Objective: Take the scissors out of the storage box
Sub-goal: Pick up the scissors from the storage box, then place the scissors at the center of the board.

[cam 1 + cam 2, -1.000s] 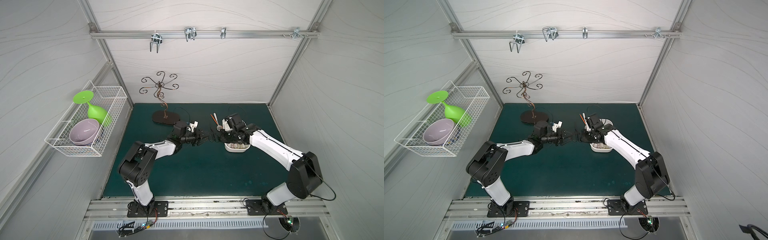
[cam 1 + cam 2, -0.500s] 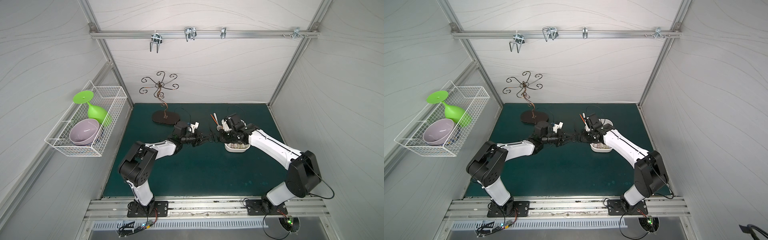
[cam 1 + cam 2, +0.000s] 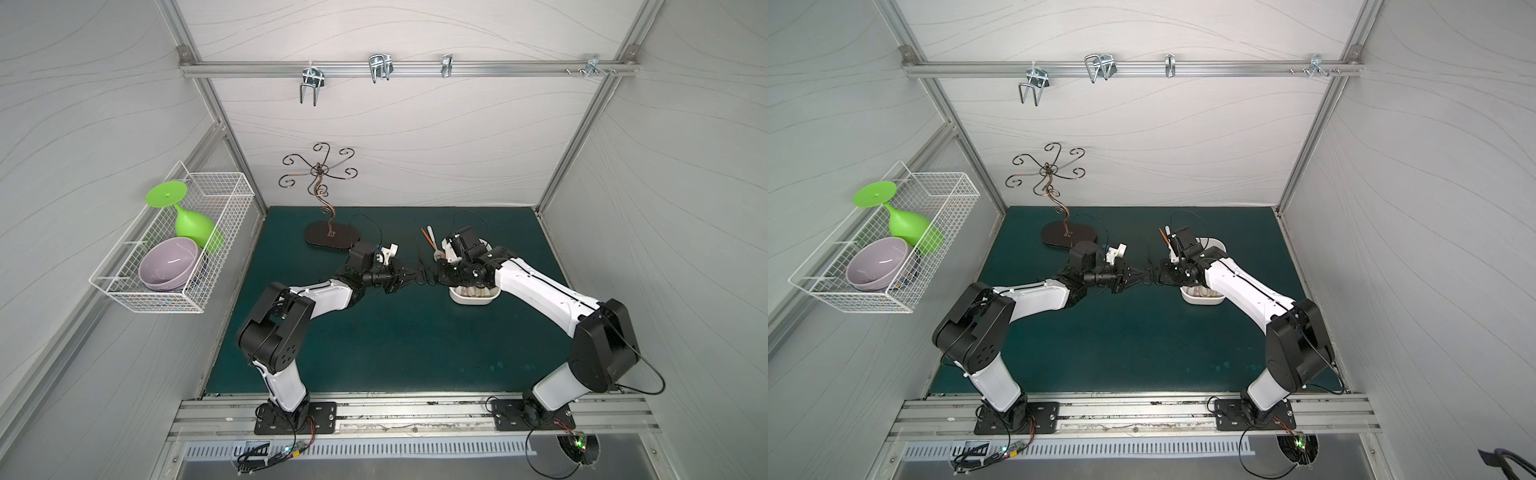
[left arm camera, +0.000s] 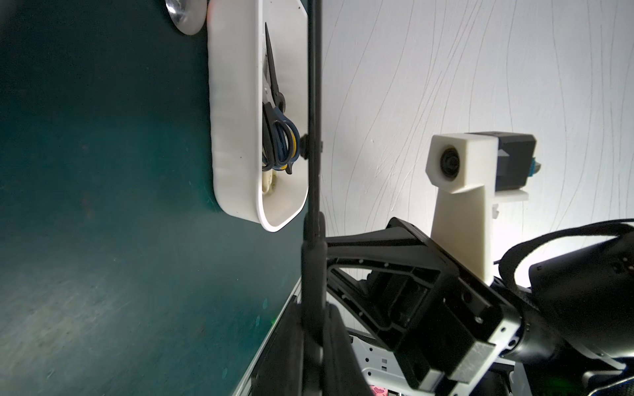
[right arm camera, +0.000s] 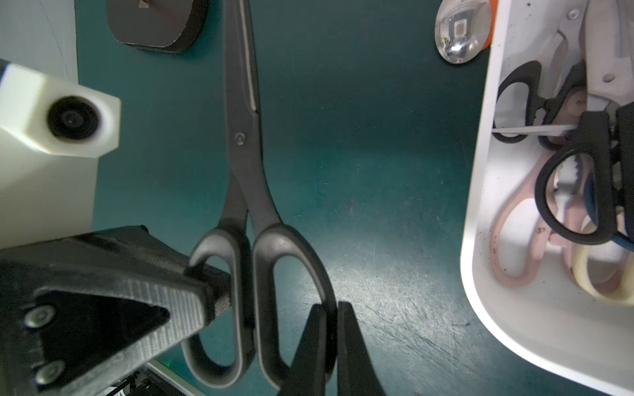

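The black-handled scissors (image 5: 247, 171) are out over the green mat (image 5: 377, 205), held between both arms. The left gripper (image 4: 314, 329) is clamped on one handle loop, and the right gripper (image 5: 331, 329) is pinched on the other loop's rim. The storage box (image 3: 473, 298) sits at 3 o'clock of them, with the other scissors (image 5: 514, 247) inside it.

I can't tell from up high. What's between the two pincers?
It's black scissors: the left pincer and right pincer each pinch a handle loop, clearest in the right wrist view.
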Robot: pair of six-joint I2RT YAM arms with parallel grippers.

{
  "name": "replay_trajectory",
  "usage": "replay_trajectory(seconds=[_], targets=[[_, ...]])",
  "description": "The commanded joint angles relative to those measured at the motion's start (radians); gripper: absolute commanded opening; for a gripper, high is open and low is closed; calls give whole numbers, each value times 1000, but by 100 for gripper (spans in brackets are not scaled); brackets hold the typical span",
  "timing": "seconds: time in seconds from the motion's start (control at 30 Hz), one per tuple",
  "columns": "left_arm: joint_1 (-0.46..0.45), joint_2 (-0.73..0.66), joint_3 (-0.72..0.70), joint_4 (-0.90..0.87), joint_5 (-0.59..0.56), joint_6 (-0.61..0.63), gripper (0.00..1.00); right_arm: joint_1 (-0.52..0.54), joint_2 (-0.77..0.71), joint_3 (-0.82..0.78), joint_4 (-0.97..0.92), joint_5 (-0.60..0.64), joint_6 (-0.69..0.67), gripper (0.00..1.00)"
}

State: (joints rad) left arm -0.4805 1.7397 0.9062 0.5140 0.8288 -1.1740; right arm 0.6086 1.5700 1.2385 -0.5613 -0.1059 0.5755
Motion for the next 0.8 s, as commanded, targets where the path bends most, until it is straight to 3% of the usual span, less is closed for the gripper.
replay_trajectory(seconds=[0.0, 0.07, 0.13, 0.37, 0.5, 0.77], targets=[[-5, -24, 62, -36, 36, 70, 0, 11, -1, 47, 6, 15, -27, 30], [7, -28, 75, -115, 47, 126, 0, 4, -7, 63, -21, 65, -53, 49], [34, -35, 80, -187, 60, 176, 0, -12, -16, 72, -46, 106, -77, 56], [210, -63, 92, -586, 85, 466, 0, -84, -68, 31, -33, 113, -91, 56], [301, -97, 129, -868, -4, 674, 0, -86, -72, 5, -9, 104, -91, 56], [462, -53, 165, -1107, -73, 924, 0, -86, -67, -18, 14, 66, -98, 56]])
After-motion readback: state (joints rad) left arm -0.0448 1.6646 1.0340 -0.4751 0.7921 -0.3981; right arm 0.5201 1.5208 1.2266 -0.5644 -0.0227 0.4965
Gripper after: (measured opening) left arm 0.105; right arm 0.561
